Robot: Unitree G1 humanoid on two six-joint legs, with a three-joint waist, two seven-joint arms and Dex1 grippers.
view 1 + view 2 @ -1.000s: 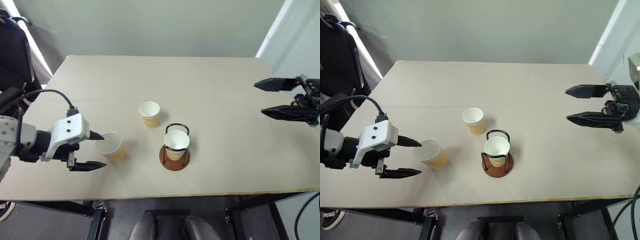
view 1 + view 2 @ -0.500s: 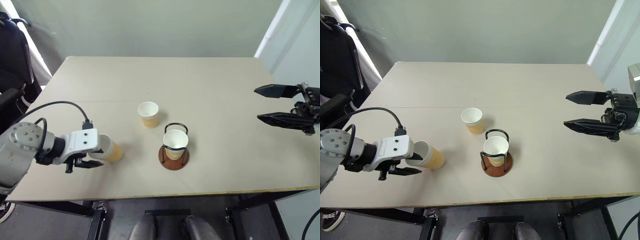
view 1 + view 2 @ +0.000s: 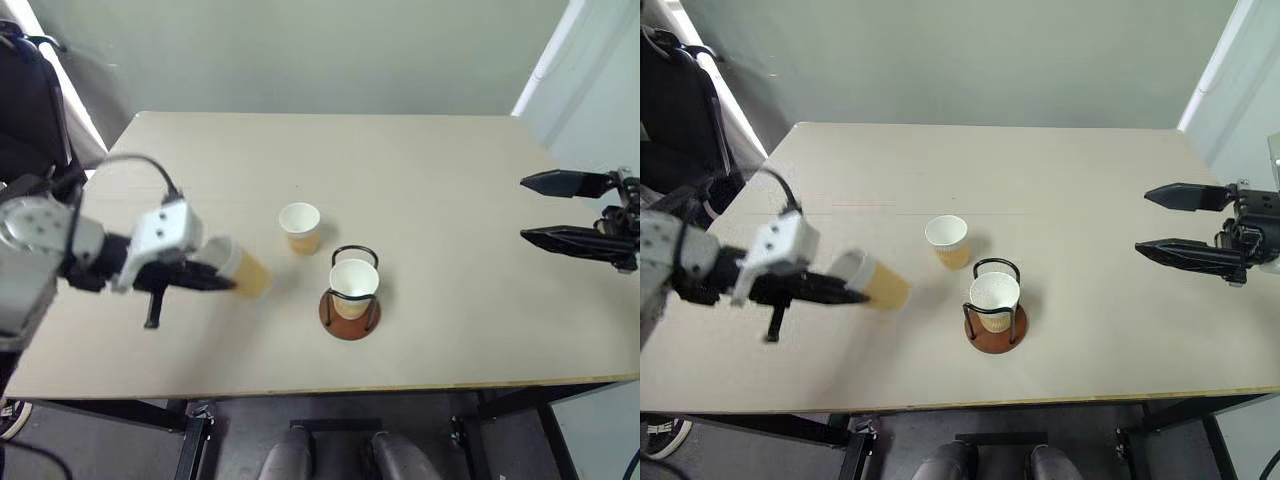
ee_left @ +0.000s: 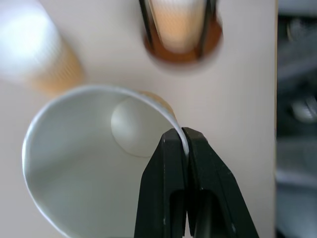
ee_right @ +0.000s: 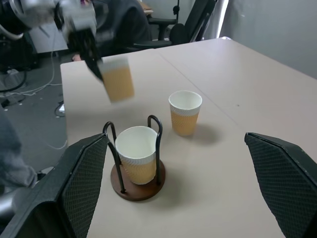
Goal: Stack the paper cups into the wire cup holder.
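Tan-walled paper cup (image 3: pixel 238 268), blank of any writing, hangs tilted above the worktop (image 3: pixel 440 200) left of the wire cup holder (image 3: pixel 349 300), the left end effector (image 4: pixel 181 144) pinched on its rim. Another cup (image 3: pixel 352 285) stands inside the holder, a third (image 3: pixel 299 226) just behind it. Right end effector (image 3: pixel 560 208) gapes wide, well right.

Left claw (image 4: pixel 182 144) pinched tight on cup rim, raised above table; right claw (image 3: pixel 548 210) spread wide, hovering.

A standing cup (image 3: pixel 299 227) flanks the wire cup holder (image 3: pixel 350 303); elsewhere table (image 3: pixel 450 200) lies open.
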